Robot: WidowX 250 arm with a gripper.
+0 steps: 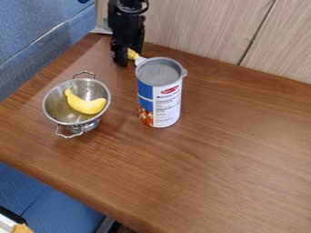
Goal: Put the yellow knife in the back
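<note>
At the back of the table, near the wall, the black gripper hangs low, its fingers shut on the yellow end of the knife. From there a pale part of the knife runs down to the right, behind the rim of the can, which hides the rest. The can, with a grey lid and a blue and white label, stands upright in front and to the right of the gripper.
A metal colander with two handles stands left of the can, holding a yellow banana. Wood-grain panels rise behind the brown table. Blue seats lie beyond its left and front-left edges.
</note>
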